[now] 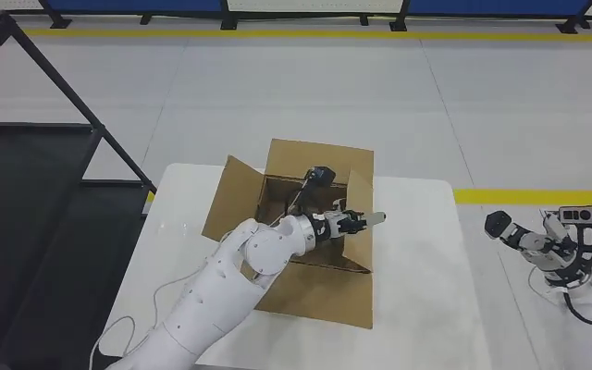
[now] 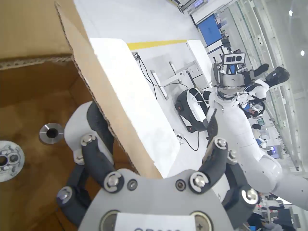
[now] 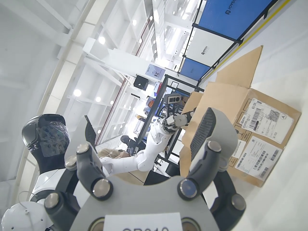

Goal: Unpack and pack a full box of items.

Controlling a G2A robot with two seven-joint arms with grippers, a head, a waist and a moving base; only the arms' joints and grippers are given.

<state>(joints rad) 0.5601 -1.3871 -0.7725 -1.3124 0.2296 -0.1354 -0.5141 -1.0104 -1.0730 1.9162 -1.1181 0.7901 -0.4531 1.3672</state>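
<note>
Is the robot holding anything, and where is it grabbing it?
Nothing is held. The left tool is open astride a flap of the box, not pinching it; the right tool is open in the air.

We find the box on the table, a metal sleeve and a disc inside it, and the left gripper astride its right wall.

There is one cardboard box, open, on one white table. The box has four flaps; in the top view they spread toward 12, 3, 6 and 9 o'clock. On the box floor lie two metal parts: one small steel ring and one wider round disc with a hole in its middle. One outer wall of the box carries two large white labels. Two grippers are seen, the left gripper and the right gripper, each with two fingers spread apart.
</note>
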